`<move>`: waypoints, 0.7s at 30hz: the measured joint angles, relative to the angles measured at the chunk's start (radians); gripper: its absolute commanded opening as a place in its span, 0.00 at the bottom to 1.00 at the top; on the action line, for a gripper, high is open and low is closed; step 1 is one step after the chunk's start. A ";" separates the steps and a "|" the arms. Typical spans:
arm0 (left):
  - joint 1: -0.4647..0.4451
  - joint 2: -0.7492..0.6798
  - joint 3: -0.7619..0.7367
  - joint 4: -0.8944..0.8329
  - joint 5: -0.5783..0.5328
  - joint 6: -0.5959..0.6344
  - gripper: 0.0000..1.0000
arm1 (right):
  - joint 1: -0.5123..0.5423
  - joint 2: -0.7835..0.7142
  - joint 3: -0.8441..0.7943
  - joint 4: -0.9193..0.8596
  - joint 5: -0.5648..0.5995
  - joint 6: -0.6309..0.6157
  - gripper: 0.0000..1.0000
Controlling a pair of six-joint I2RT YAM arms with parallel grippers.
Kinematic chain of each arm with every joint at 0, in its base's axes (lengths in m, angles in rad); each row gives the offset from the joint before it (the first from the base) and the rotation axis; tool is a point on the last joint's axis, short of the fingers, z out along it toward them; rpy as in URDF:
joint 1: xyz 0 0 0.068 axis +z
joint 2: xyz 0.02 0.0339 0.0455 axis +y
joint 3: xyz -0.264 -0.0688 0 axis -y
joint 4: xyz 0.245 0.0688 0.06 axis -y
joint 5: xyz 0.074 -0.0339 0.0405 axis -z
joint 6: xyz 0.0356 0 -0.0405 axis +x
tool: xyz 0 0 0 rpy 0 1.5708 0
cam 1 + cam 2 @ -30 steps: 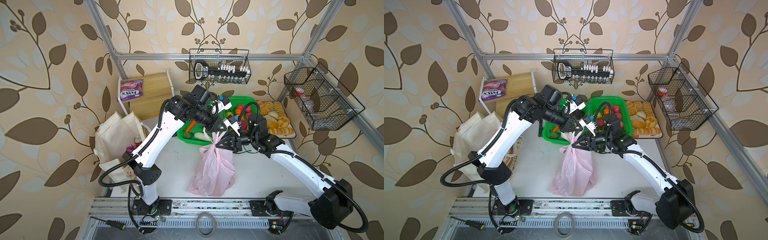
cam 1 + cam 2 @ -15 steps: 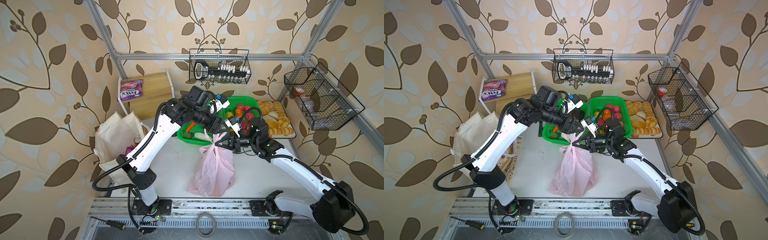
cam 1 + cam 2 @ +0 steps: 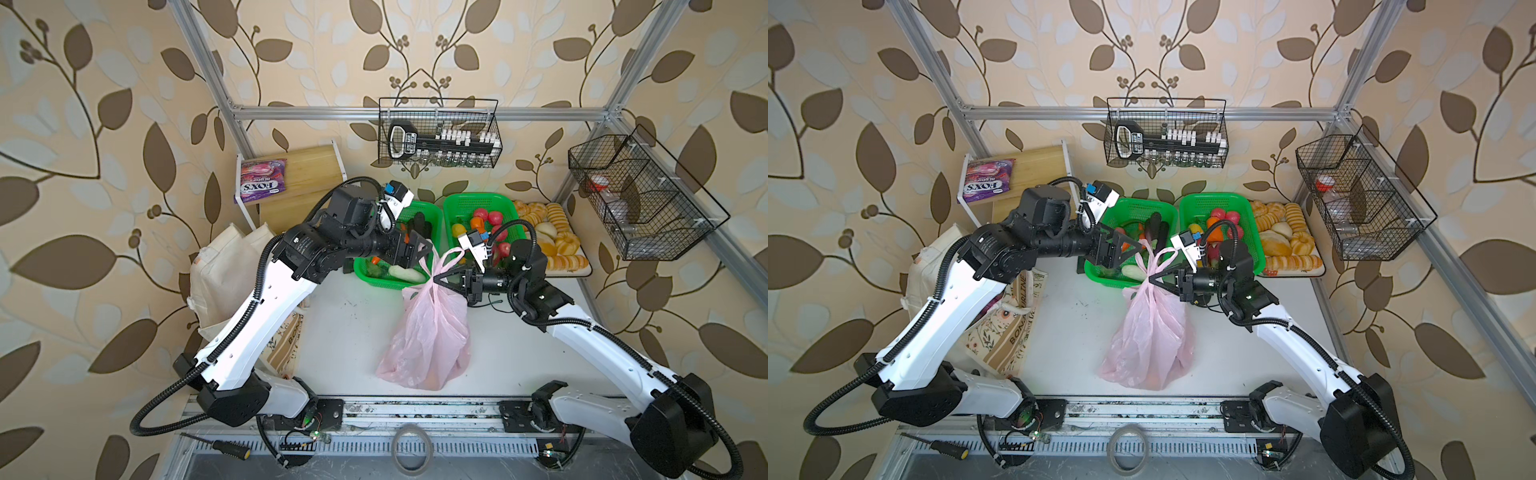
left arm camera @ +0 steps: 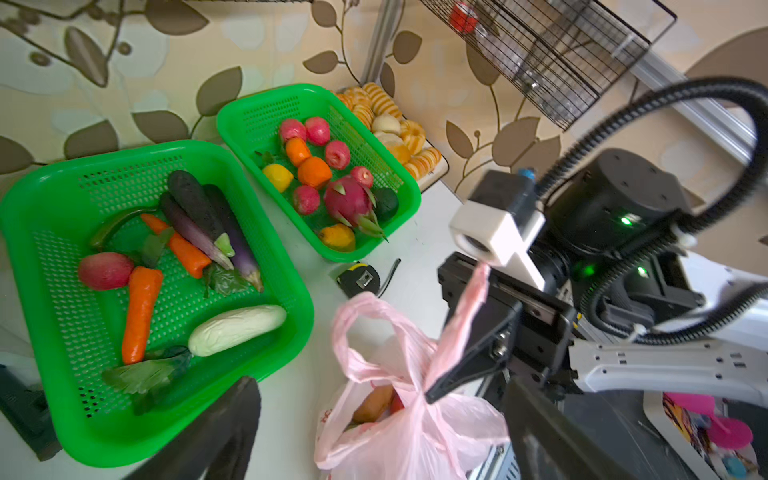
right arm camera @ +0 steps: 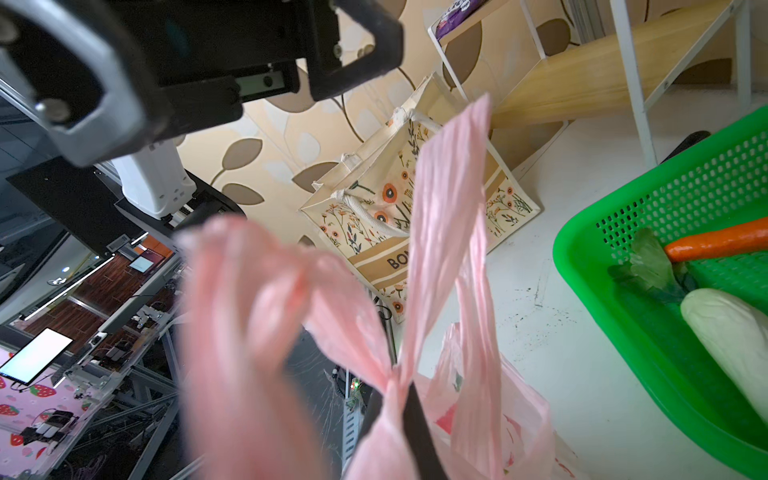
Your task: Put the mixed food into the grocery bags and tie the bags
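The thin pink plastic grocery bag stands mid-table, its neck gathered and two handle loops sticking up. My right gripper is shut on that gathered neck. My left gripper hangs open just left of and above the loops, holding nothing. In the left wrist view a brownish potato-like piece of the mixed food shows through the bag's mouth. The cream canvas tote leans at the far left behind the left arm.
Two green mesh baskets of vegetables and fruit stand right behind the bag. A bread tray is at the back right, a purple FOX'S packet lies on the wooden shelf, and a tape measure lies by the baskets.
My left gripper opened, let go of the bag's handle and drew back a little to the left. My right gripper closed on the bag's gathered neck.
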 measured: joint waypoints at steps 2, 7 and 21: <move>0.018 0.035 0.002 0.013 0.037 -0.006 0.88 | -0.001 -0.004 0.000 0.003 0.003 0.002 0.00; 0.018 0.158 0.024 0.014 0.128 -0.018 0.81 | -0.001 -0.005 0.000 0.004 0.006 0.003 0.00; 0.018 0.193 -0.034 0.122 0.312 -0.140 0.00 | -0.013 -0.005 -0.004 -0.005 0.039 -0.004 0.04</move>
